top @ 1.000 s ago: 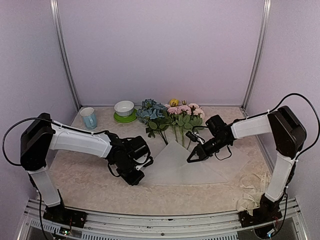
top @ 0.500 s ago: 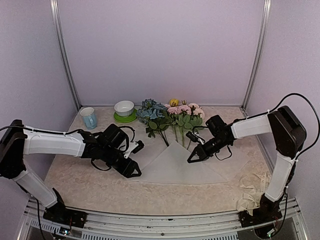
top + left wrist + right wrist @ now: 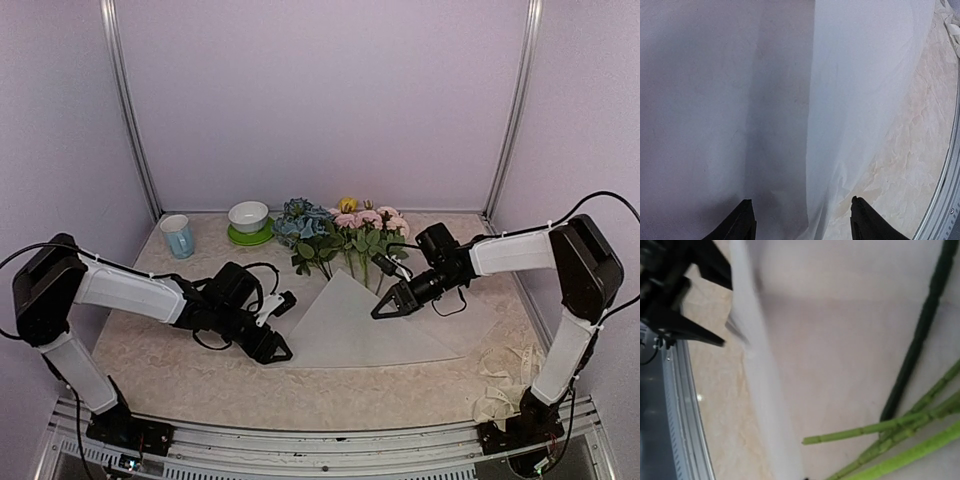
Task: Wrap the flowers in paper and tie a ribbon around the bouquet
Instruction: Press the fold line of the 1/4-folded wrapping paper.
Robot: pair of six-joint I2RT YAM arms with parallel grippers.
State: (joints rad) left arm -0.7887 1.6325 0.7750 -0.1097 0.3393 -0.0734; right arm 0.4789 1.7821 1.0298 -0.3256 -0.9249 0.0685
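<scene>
Bare worktop [image 3: 330, 395] runs along the near edge before the paper [image 3: 350, 330]. The flowers [image 3: 345, 235], a bowl [image 3: 248, 214] and a cup [image 3: 178, 237] crowd the back; the ribbon [image 3: 505, 375] litters the near right corner.

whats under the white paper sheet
The marbled table and what looks like a second pale sheet show around the paper, and no shape shows through it. The flower stalks reach its far edge; whether their tips slip beneath is hidden.

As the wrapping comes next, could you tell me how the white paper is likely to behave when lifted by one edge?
Probably floppy: the paper looks thin, faintly see-through, and drapes from where the right gripper seems to pinch it. Likely very light, so it may slide or crease easily.
</scene>
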